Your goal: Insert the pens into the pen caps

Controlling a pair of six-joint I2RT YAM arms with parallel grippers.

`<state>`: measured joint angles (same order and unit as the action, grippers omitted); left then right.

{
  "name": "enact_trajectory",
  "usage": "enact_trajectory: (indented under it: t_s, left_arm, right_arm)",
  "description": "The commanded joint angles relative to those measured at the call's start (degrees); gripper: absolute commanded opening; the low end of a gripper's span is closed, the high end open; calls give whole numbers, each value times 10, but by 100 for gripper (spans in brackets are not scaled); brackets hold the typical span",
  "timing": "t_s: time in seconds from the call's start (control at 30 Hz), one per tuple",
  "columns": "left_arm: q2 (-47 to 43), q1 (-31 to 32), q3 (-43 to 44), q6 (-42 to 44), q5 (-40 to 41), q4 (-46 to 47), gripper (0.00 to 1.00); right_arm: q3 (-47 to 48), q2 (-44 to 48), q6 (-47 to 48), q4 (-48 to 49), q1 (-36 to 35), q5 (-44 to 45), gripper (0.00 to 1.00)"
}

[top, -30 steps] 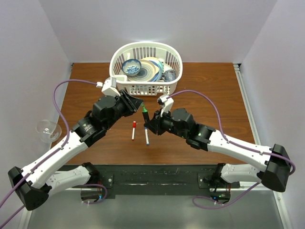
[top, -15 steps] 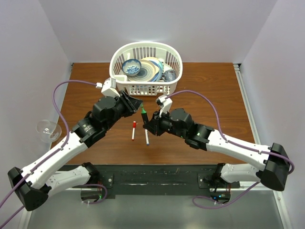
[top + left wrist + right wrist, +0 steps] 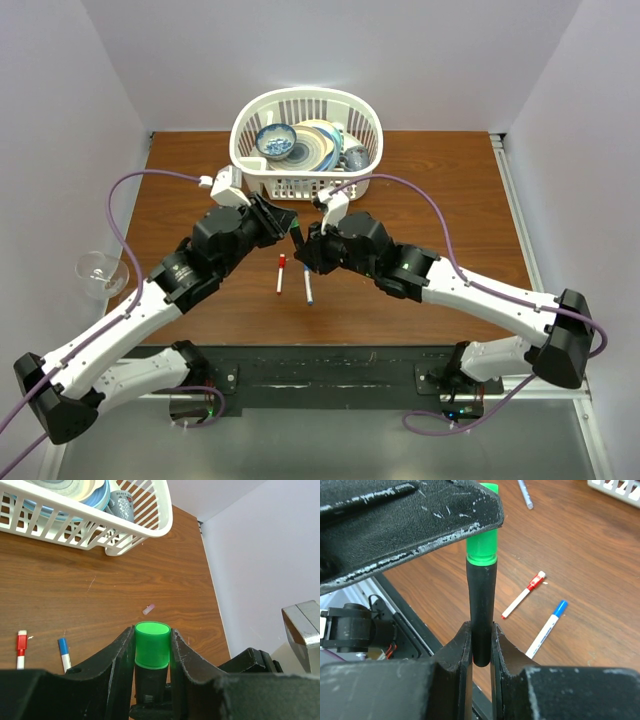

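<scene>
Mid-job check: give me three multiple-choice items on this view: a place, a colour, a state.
1. Where do the two white pens lie? A in a drawer; B on the table; C in a cup.
2. What colour is the cap in the left pincer? A red; B blue; C green.
3. The right pincer is: A open, empty; B shut on the black marker; C out of view.
Answers: B, both lie flat on the wood; C, bright green in its grip; B, it clamps the barrel.
</scene>
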<state>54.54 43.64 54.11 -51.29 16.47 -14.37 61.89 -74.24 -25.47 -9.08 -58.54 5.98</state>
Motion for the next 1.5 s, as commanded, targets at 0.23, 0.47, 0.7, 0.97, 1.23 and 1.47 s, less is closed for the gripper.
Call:
enact_trajectory:
  t_s: [0.23, 0.47, 0.7, 0.97, 1.23, 1.47]
  left_arm:
    - [-59, 9, -1, 129, -75, 20, 69]
    - [-130, 7, 8, 197, -59, 39, 100]
    - [-142, 7, 66, 267, -121, 11, 99]
    - [-108, 7, 93, 247, -307, 65, 82]
    - [-80, 0, 120, 223, -374, 81, 76]
    - [-65, -19, 127, 175, -438, 103, 72]
  right_arm:
    - [7, 30, 39, 77, 1, -39, 0]
    - [-59, 101, 24, 97, 1, -45, 0]
    - [-106, 178, 32, 106, 1, -102, 0]
    - [-151, 240, 2, 178, 1, -192, 0]
    - [-162, 249, -23, 215, 1, -238, 0]
    - [-165, 259, -34, 244, 1, -270, 0]
